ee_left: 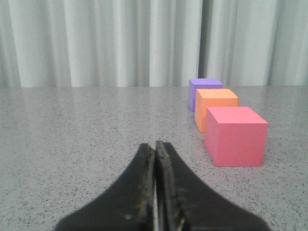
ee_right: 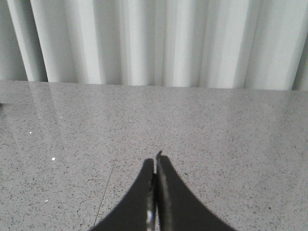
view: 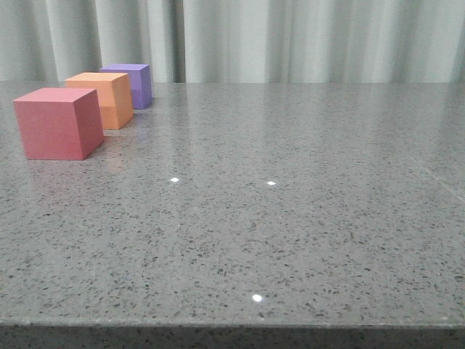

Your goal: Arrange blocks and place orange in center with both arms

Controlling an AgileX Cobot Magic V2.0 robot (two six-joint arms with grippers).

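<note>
Three cubes stand in a row at the table's far left. The pinkish-red cube (view: 58,122) is nearest, the orange cube (view: 104,98) is behind it in the middle, and the purple cube (view: 132,83) is farthest. The left wrist view shows the same row: pinkish-red (ee_left: 236,136), orange (ee_left: 215,107), purple (ee_left: 203,91). My left gripper (ee_left: 155,146) is shut and empty, short of the pinkish-red cube and off to its side. My right gripper (ee_right: 156,160) is shut and empty over bare table. Neither gripper shows in the front view.
The grey speckled table (view: 290,203) runs to a front edge (view: 232,325) at the bottom of the front view. A pale pleated curtain (view: 290,40) hangs behind the table's far edge.
</note>
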